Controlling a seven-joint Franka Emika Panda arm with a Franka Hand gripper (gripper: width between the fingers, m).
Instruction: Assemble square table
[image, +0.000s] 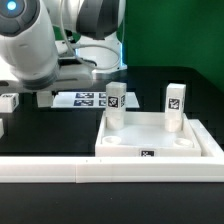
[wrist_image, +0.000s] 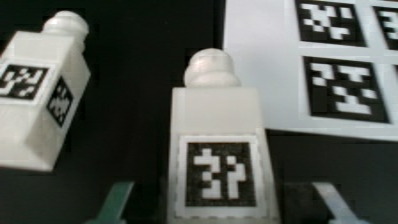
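Observation:
The square table slab lies flat at the exterior view's right, with a tag on its front edge. Two white tagged legs stand upright on its far corners, one at the left and one at the right. In the wrist view a third leg is held between my fingers. A fourth leg lies beside it. My gripper is low over the table at the exterior view's left, holding the third leg.
The marker board lies behind the slab and shows in the wrist view close to the legs. A long white border rail runs along the front. A leg shows at the exterior view's left edge.

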